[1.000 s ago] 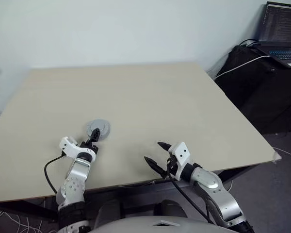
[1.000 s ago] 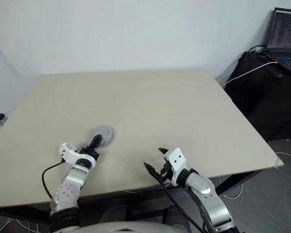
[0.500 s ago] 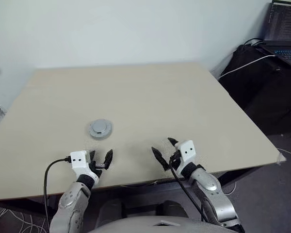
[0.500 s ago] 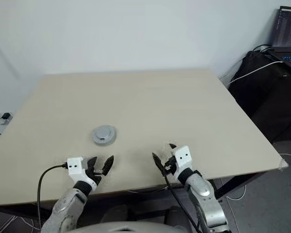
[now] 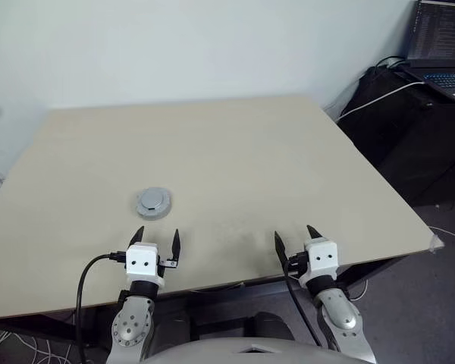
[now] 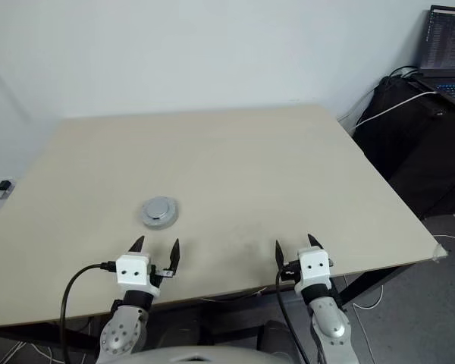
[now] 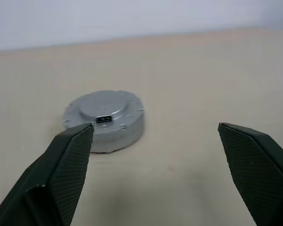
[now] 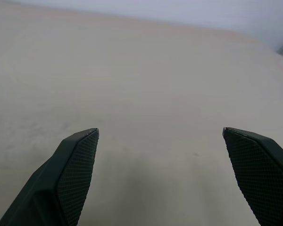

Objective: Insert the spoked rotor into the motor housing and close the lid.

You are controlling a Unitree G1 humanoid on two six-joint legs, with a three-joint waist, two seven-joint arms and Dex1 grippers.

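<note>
L claw (image 5: 156, 236): fingers spread wide, holding nothing, parked at the near edge of the desk (image 5: 235, 159), pointing fwd and roughly level. R claw (image 5: 295, 238): likewise wide, empty, also at the near edge, well apart from the L one. We read this symmetric, hands-off pose as a rest/home stance rather than an approach; neither claw touches any part.

Out from the L claw: just ahead of it, apart from the fingertips, sits one closed pale grey round unit (image 7: 104, 119) flat on the desk. In the L wrist view we see the lid (image 7: 103, 105) on top, seated flush w/ a slightly raised centre and a small dark slot at its front edge. Below it the body wall, which we take to be the motor housing (image 7: 117, 136). Spoked rotor presumably inside; we cannot see it, since the lid covers everything. No loose parts beside it.

Judgement: assembly looks complete, lid on level, no gap visible at the rim from this angle. Flat placement on open desk keeps it stable w/o support, which would explain why both claws can stand clear.

Ahead of the R claw: bare desk surface. Further out, R side beyond the desk: dark stand w/ a laptop (image 5: 440, 49) and cables.
</note>
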